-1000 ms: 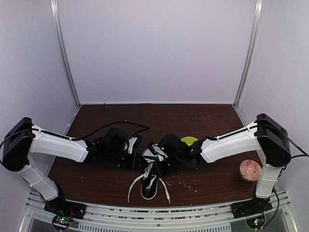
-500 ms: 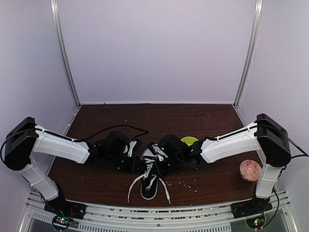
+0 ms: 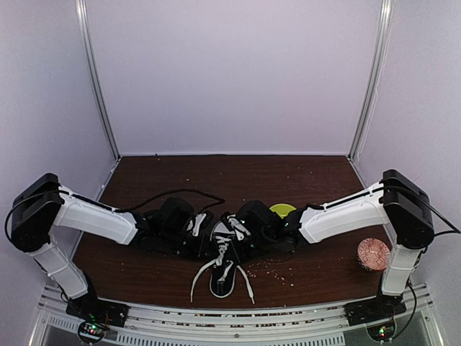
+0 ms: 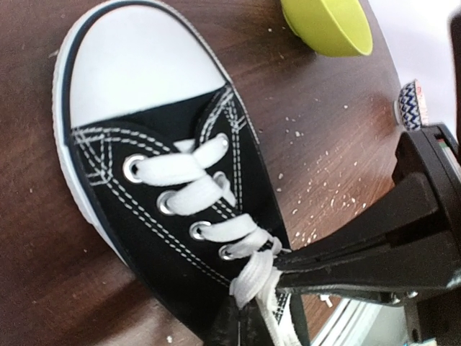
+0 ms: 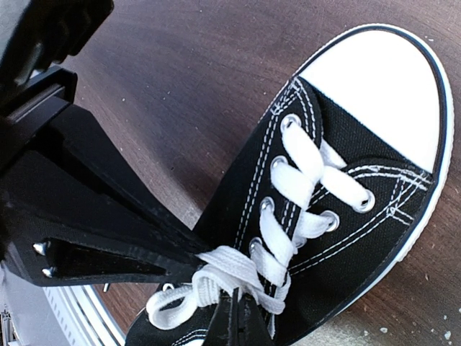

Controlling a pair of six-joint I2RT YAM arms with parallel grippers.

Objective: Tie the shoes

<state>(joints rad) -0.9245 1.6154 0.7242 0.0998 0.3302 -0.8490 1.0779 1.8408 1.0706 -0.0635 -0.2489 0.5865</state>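
The black sneaker (image 3: 223,261) lies at the table's front middle, its heel opening toward the arms. In the left wrist view the sneaker (image 4: 166,216) shows its white toe cap (image 4: 137,61) and white laces (image 4: 194,194). My left gripper (image 4: 245,310) is shut on a lace strand at the top eyelets. My right gripper (image 5: 238,306) is shut on a lace loop (image 5: 216,270) at the same spot. The two grippers meet over the tongue, the left (image 3: 209,241) and the right (image 3: 236,238). Two loose lace ends (image 3: 196,282) trail toward the front edge.
A yellow-green bowl (image 3: 282,210) sits just behind the right gripper and also shows in the left wrist view (image 4: 328,25). A patterned round cup (image 3: 373,254) stands at the front right beside the right arm's base. Crumbs (image 3: 277,270) are scattered right of the sneaker.
My left arm has shifted slightly right, closer to the sneaker. The right arm and the sneaker have hardly moved.
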